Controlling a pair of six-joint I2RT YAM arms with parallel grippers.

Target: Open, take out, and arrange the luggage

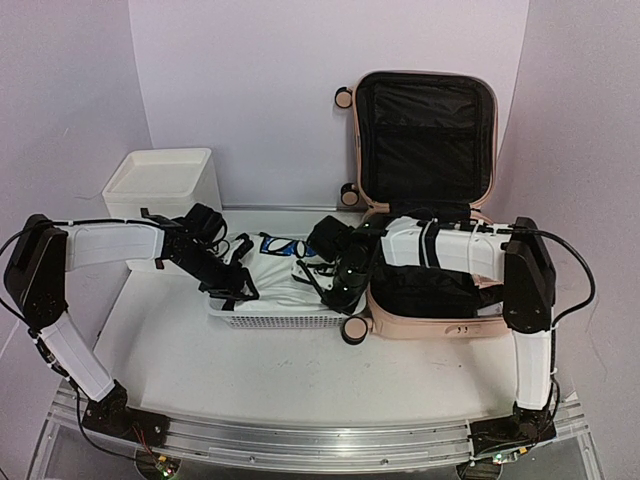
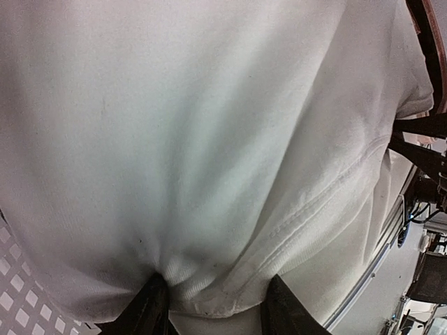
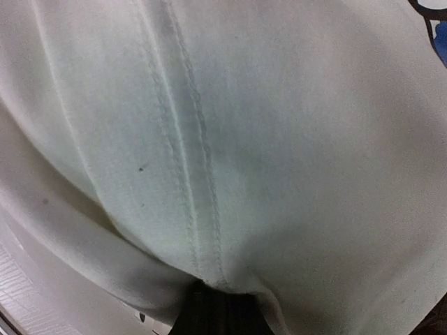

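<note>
Nearest us, the table (image 1: pixel 250 370) is bare between the two arm bases. Beyond it, at the middle, a white mesh basket (image 1: pixel 285 321) holds a white cloth (image 1: pixel 275 280), and both arms reach into it from either side.

The left gripper (image 1: pixel 238 290) is down on the left part of the cloth. In its wrist view its fingers (image 2: pixel 150 310) stand a fair way apart, with a bunched, stitched hem filling the space between them. The cloth puckers at both tips, but it is not gripped yet. The basket's mesh shows at the lower left corner of that view.

The right gripper (image 1: pixel 338 288) is at the right part of the cloth, just beside the luggage. Its wrist view shows the jaws almost closed, pinching a fold where a double seam runs down into them.

A blue and black print (image 1: pixel 280 243) lies on the far part of the cloth.

The luggage (image 1: pixel 430 326) is on the right of the table, touching the basket's right end, one wheel (image 1: pixel 355 330) at its near left corner. It is open, with the lower half flat under the right arm and dark things inside. Its lid (image 1: pixel 425 130) stands upright against the far wall, showing black lining.

At far left stands a white box (image 1: pixel 165 180), open at the top.
</note>
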